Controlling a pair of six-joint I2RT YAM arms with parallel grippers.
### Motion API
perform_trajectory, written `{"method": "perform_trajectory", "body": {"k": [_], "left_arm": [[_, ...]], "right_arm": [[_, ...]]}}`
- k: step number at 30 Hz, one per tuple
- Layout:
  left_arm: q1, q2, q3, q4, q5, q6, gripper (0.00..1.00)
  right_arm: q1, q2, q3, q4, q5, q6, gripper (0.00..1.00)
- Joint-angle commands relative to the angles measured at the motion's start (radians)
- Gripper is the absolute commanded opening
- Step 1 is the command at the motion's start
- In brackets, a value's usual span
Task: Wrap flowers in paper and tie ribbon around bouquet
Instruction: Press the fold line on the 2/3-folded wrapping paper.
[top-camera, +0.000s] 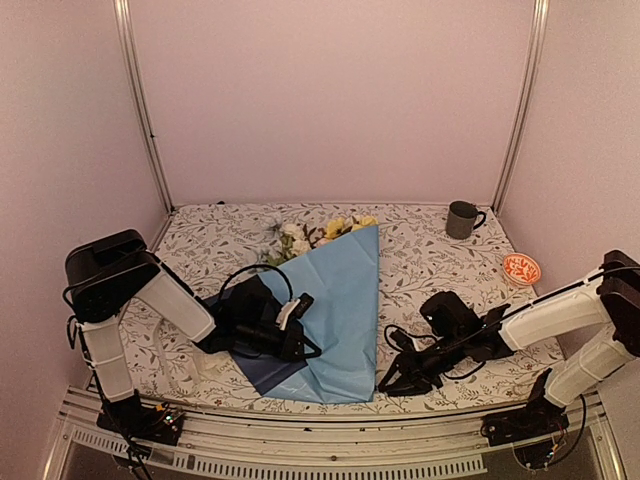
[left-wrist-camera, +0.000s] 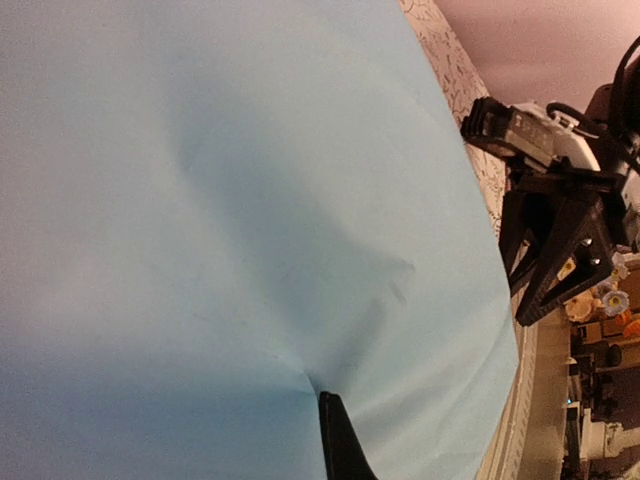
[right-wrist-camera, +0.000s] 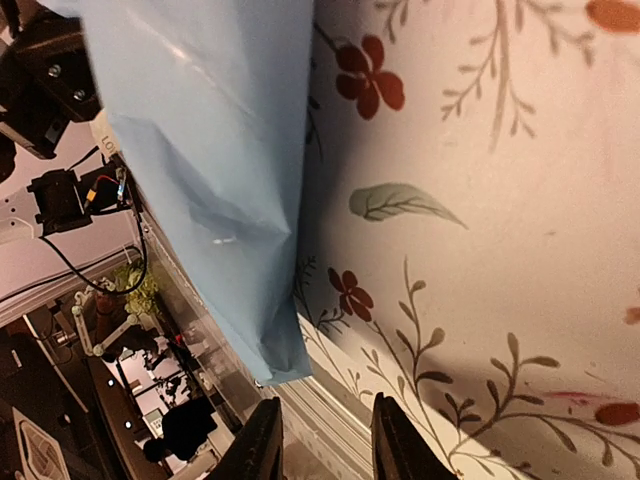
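Observation:
The light blue paper (top-camera: 340, 310) lies folded over the flowers (top-camera: 320, 232), whose white and yellow heads poke out at its far end. A navy underside (top-camera: 265, 372) shows at the near left. My left gripper (top-camera: 298, 345) is at the paper's left edge, shut on the paper (left-wrist-camera: 250, 200). One black finger (left-wrist-camera: 340, 445) shows, with a crease running from its tip; the other is hidden under the sheet. My right gripper (top-camera: 388, 383) stands open just off the paper's near right corner (right-wrist-camera: 275, 360), at the table's front edge, with nothing between its fingers (right-wrist-camera: 325, 415). The ribbon lies on the table at the left, by my left arm.
A grey mug (top-camera: 461, 219) stands at the back right and a small orange bowl (top-camera: 521, 268) at the right edge. The floral tablecloth (top-camera: 430, 270) covers the table. The metal front rail (top-camera: 400, 415) runs right under my right gripper.

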Motion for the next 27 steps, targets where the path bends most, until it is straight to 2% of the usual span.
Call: {"method": "perform_trajectory", "body": {"k": [1, 4, 8, 11, 15, 22, 27], "left_arm": [[0.0, 0.009, -0.003, -0.016, -0.006, 0.029, 0.0], [0.002, 0.002, -0.003, -0.037, -0.022, 0.039, 0.0], [0.001, -0.005, 0.0, -0.054, -0.037, 0.045, 0.0], [0.002, -0.011, -0.001, -0.06, -0.049, 0.044, 0.0], [0.004, -0.011, 0.005, -0.079, -0.052, 0.049, 0.0], [0.003, -0.007, 0.008, -0.097, -0.054, 0.056, 0.0], [0.003, -0.012, 0.008, -0.1, -0.058, 0.058, 0.0]], "right_arm": [[-0.055, -0.101, 0.135, -0.227, 0.105, -0.143, 0.33], [-0.058, -0.056, 0.266, -0.231, 0.107, -0.245, 0.31], [-0.061, 0.09, 0.397, -0.217, 0.096, -0.32, 0.22], [-0.086, 0.196, 0.429, -0.211, 0.09, -0.36, 0.13], [-0.104, 0.289, 0.419, -0.228, 0.108, -0.389, 0.08], [-0.208, 0.211, 0.308, -0.247, 0.157, -0.428, 0.06], [-0.239, 0.137, 0.311, -0.36, 0.219, -0.494, 0.05]]}}
